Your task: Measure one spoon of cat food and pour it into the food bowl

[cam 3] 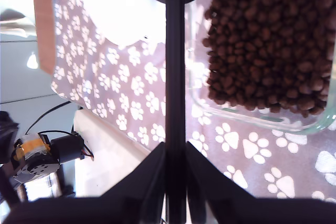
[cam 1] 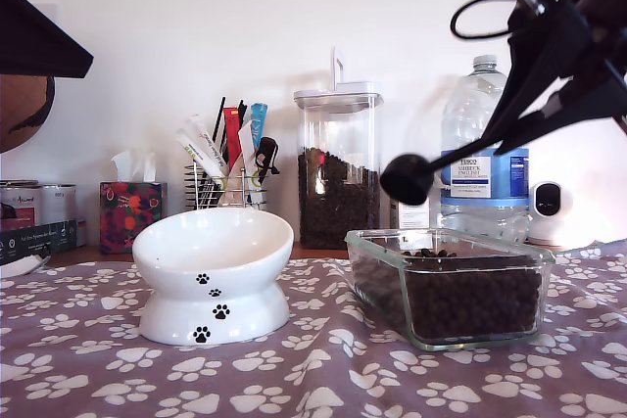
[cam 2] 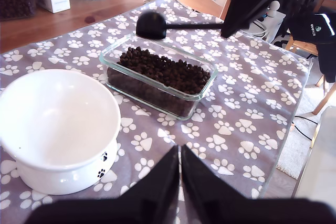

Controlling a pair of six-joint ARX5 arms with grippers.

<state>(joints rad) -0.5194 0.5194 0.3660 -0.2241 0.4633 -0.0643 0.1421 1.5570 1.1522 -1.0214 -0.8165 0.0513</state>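
Stage: early | my second gripper (cam 3: 175, 169) clamps the spoon (cam 1: 408, 179) handle, scoop raised over the glass dish (cam 1: 537, 263) at the exterior view's right | my first gripper (cam 2: 180, 174) closed, empty | cat food (cam 2: 164, 70) unscooped in dish | food bowl (cam 1: 213, 252) bare, left of dish | scooping, pouring outstanding.

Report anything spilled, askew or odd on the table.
Nothing stands out: no dark brown kibble lies on the paw-print cloth, and the white ceramic paw-print bowl and clear rectangular glass dish sit upright.
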